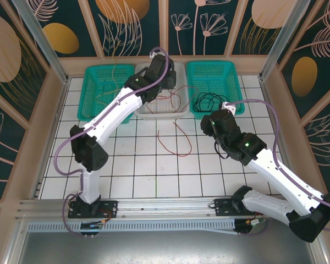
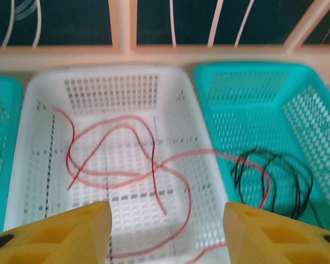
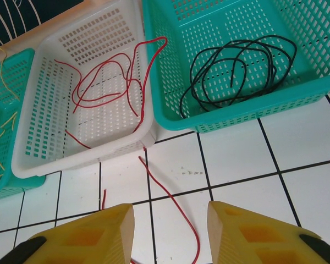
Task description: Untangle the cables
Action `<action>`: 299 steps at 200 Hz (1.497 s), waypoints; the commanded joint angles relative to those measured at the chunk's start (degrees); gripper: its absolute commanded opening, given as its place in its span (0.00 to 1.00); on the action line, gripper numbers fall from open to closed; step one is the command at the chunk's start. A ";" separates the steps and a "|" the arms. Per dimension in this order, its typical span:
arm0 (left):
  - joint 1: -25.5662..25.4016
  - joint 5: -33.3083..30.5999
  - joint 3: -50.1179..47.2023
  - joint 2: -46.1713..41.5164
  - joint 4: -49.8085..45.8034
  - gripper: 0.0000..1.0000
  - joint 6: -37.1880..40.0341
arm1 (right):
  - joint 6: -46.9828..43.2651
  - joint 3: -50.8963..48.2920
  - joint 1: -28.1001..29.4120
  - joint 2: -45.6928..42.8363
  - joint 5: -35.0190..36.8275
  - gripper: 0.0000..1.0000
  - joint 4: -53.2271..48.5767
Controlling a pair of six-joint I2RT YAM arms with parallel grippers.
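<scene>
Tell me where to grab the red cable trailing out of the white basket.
Probably take the red cable by the strand lying flat on the tiles before the white basket, straight down from above; the open right gripper hovers near it.

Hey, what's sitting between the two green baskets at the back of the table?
The white basket sits between them, with red cable looped inside it. The top view shows all three in a row.

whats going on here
Two robot arms are untangling wires. The thin red wire lies in the white plastic basket, its tail trailing onto the white tiled table. A thin black wire sits coiled in the teal plastic basket beside it. Both claws are open and empty: left claw over the white basket, right claw above the tail.
</scene>
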 commanded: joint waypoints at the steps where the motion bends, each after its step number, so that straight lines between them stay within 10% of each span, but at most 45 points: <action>1: -3.15 2.96 -10.14 -5.93 5.37 0.52 -2.15 | -0.54 -0.09 -0.57 0.32 1.39 0.40 0.76; 87: -15.57 3.44 -29.59 -4.65 9.24 0.54 -4.83 | 0.39 0.11 -0.85 -0.48 2.21 0.40 -0.63; 159: -16.46 5.07 -42.44 -7.07 9.96 0.51 -9.56 | 0.46 -0.78 -1.14 -1.47 2.07 0.42 -0.86; 228: -16.47 5.65 -31.84 1.11 10.88 0.73 -9.05 | 0.86 -1.25 -1.28 -1.30 1.35 0.41 -0.38; 299: -16.47 2.75 -25.90 9.78 10.84 0.73 -16.77 | 1.31 -0.09 -1.27 -4.11 2.51 0.41 -3.96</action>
